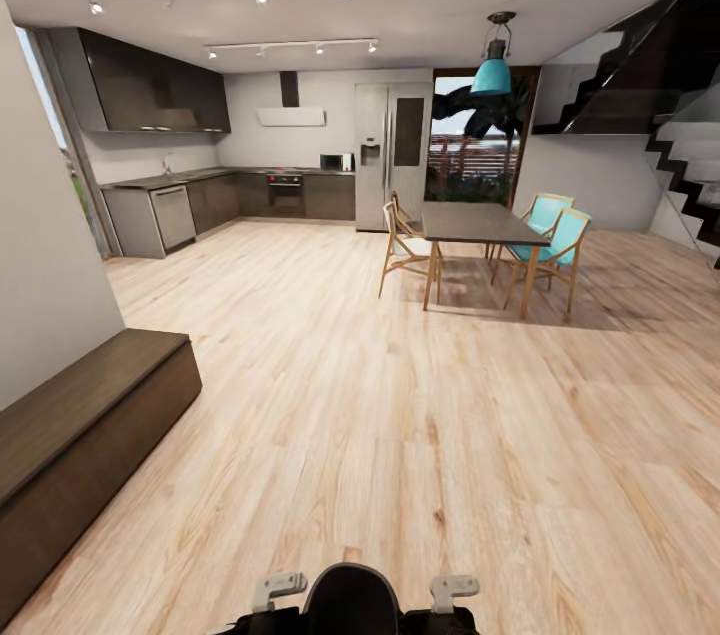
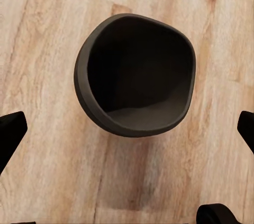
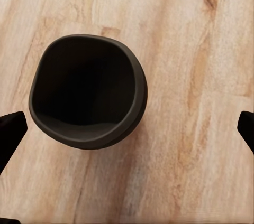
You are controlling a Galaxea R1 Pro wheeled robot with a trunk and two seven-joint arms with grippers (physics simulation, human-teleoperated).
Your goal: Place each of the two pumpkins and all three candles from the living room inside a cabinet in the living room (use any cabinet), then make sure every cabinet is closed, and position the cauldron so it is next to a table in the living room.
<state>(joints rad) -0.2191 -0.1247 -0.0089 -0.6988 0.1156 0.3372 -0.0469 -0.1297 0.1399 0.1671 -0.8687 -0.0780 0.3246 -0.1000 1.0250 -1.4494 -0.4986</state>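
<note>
The black cauldron (image 2: 135,76) stands on the pale wood floor, its wide mouth facing up and its inside empty. It also appears in the right wrist view as the cauldron (image 3: 87,92). My left gripper (image 2: 127,131) hangs open above it, fingers spread wide past its rim. My right gripper (image 3: 127,129) is open too, with the pot in view between its fingers. The long, low dark brown cabinet (image 1: 90,415) runs along the left wall with its fronts shut. The pumpkins and candles are out of view.
A dining table (image 1: 475,220) with wooden and teal chairs (image 1: 555,245) stands ahead on the right. The kitchen counters (image 1: 200,200) and fridge (image 1: 392,155) line the far wall. A staircase (image 1: 680,155) rises at the right. Open wood floor lies between.
</note>
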